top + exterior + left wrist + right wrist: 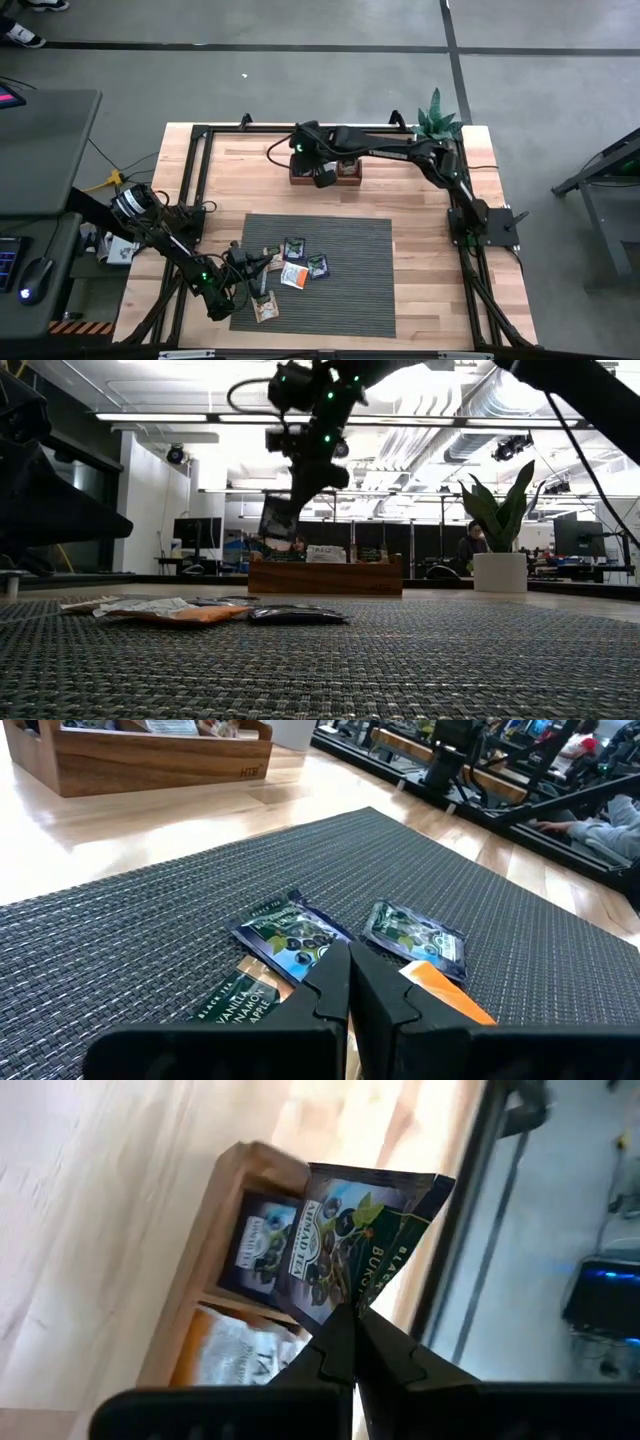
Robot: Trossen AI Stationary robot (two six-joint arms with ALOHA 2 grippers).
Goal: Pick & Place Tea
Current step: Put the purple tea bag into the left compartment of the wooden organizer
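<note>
Two arms are shown. My right gripper (352,1342) hangs above the wooden tea box (325,172) at the table's far side, its fingers pinched together on the upper edge of a dark blue-green tea sachet (350,1230), which hangs tilted over the box's compartments; a matching dark sachet and a pale one lie inside the box. My left gripper (348,982), fingers pressed together and holding nothing, sits low over the near-left part of the grey woven mat (360,290), just short of the loose sachets (295,265): two dark ones, an orange one, and a vanilla cinnamon apple one. A potted plant (438,118) marks the far right corner.
</note>
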